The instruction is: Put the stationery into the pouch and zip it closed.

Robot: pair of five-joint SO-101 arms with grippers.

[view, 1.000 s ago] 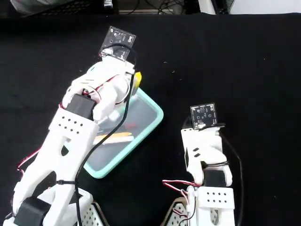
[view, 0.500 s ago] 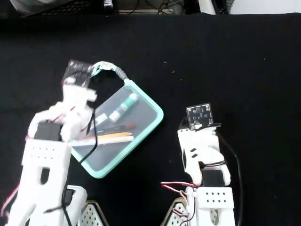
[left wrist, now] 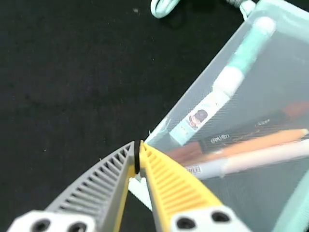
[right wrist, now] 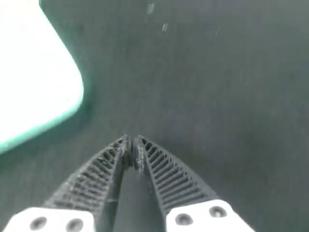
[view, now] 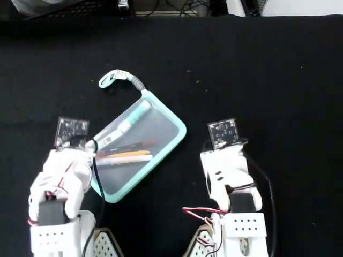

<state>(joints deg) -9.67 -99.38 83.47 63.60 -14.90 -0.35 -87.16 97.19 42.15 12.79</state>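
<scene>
Stationery (view: 127, 155) lies inside pouch (view: 181, 131) (teal-edged) on black table (view: 268, 80).

A matte black cloth (view: 268, 80) covers the whole tabletop, lying flat right up to its far edge. A few pale specks of lint (view: 187, 70) rest on it near the middle, slightly apart from one another. Beyond the far edge, dark cables (view: 177, 6) loop across a lighter surface. A white panel (view: 300, 6) stands at the far right corner, and a pale crumpled sheet (view: 35, 5) at the far left.
</scene>
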